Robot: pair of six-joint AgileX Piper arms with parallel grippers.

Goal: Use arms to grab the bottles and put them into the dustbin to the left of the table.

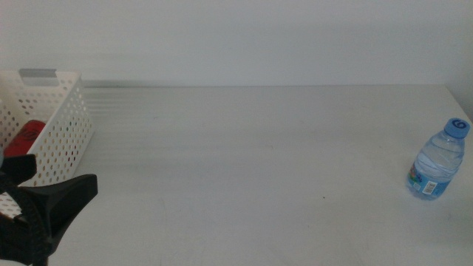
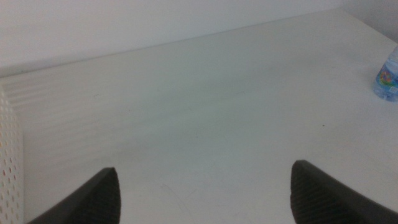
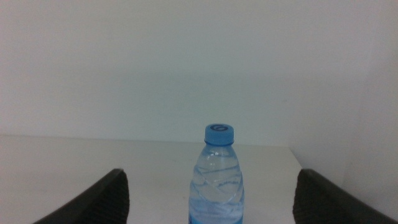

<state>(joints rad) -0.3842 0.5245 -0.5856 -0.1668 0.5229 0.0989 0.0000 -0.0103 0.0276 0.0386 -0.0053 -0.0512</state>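
Clear plastic with a blue cap, the water bottle (image 1: 438, 166) stands upright near the right edge of the table (image 1: 251, 162), and the right wrist view shows it straight ahead of the right gripper (image 3: 208, 205), centred between the two dark jaws, which are spread wide with open space on either side of the bottle; the jaws do not touch it. That gripper does not appear in the middle view. At the opposite end of the table the left gripper (image 1: 37, 210) sits low in the bottom-left corner of the middle view, well apart from the bottle, and its own wrist view shows both jaws spread far apart over bare tabletop with nothing between them. Just beside it, at the left end, stands the white perforated dustbin (image 1: 63, 122) with a grey patch on its far rim; something red, probably the soda can (image 1: 26, 137), lies inside, though only a part of it shows over the dustbin's wall. The tabletop is plain white, with faint ridged lines along its far edge near the dustbin, and a pale bare wall (image 1: 244, 37) rises behind it.
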